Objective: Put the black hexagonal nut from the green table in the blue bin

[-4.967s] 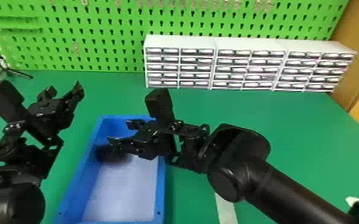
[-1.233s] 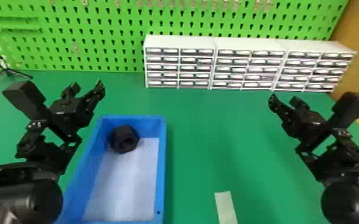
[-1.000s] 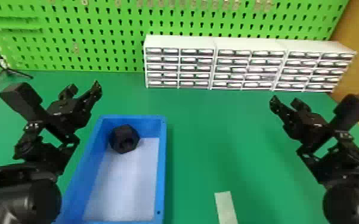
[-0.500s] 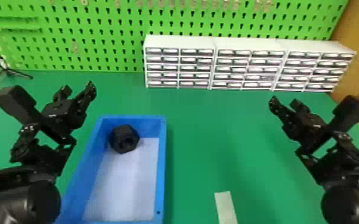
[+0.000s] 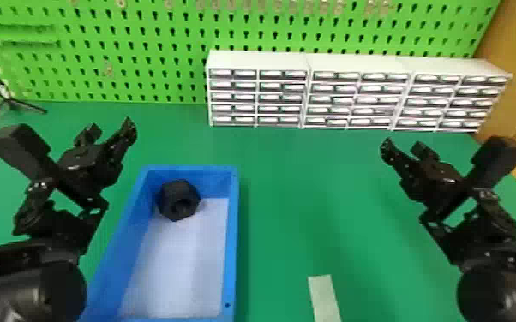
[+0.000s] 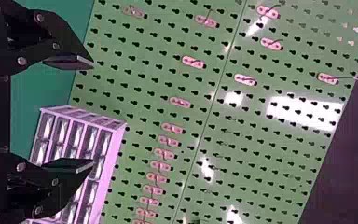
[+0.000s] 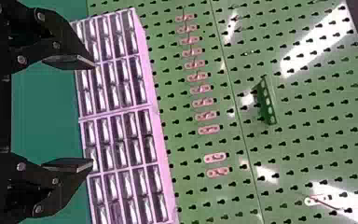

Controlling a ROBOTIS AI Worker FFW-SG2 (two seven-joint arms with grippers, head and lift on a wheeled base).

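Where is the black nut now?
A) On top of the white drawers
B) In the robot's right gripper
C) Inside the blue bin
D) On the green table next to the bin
C, because the black nut sits inside the blue bin, at the end nearer the white drawers.

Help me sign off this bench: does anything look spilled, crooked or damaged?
Nothing stands out. The black hexagonal nut lies inside the blue bin, near its far end; the white drawer cabinets stand in a row behind, and I see no spill or damage.
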